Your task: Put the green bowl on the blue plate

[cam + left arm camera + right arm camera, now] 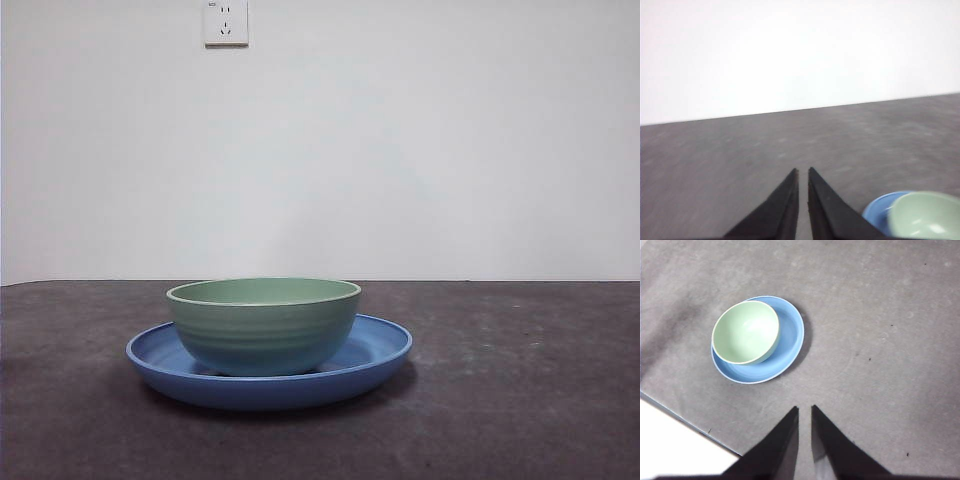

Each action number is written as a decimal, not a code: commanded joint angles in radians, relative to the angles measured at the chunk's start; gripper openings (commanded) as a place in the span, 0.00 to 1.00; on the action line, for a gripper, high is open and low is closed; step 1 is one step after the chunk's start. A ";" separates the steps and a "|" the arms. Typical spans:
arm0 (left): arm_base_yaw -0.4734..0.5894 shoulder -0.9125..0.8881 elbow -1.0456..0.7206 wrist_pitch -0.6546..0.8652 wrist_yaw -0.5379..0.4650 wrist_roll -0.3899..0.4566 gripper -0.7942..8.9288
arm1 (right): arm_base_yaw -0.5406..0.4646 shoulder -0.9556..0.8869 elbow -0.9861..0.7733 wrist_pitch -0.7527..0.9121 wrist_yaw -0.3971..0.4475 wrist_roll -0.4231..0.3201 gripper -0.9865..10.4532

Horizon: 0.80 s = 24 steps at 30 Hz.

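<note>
The green bowl [263,323] stands upright on the blue plate [380,350], a little off the plate's centre, on the dark table. The right wrist view shows both from above: the bowl [745,331] is empty and sits toward one side of the plate [790,340]. My right gripper [804,412] is shut and empty, held high above the table, apart from the dishes. My left gripper [803,175] is shut and empty, raised, with the bowl [925,215] and plate [877,210] off to its side. Neither gripper shows in the front view.
A white wall with a power socket [226,22] stands behind the table. The table's edge [685,420] runs close to the plate in the right wrist view.
</note>
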 commanded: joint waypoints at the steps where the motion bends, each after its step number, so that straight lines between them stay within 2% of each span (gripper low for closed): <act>1: 0.018 -0.081 -0.122 0.027 -0.101 -0.090 0.11 | 0.005 0.006 0.014 0.010 -0.001 -0.008 0.12; 4: 0.026 -0.148 -0.180 0.021 -0.184 -0.141 0.11 | 0.005 0.006 0.014 0.010 0.000 -0.008 0.12; 10: 0.028 -0.243 -0.222 -0.079 -0.186 -0.128 0.11 | 0.005 0.006 0.014 0.010 -0.001 -0.008 0.12; 16: 0.027 -0.242 -0.227 -0.202 -0.186 -0.128 0.11 | 0.005 0.006 0.014 0.010 -0.001 -0.008 0.12; 24: 0.027 -0.241 -0.227 -0.173 -0.186 -0.129 0.11 | 0.005 0.006 0.014 0.010 -0.001 -0.008 0.12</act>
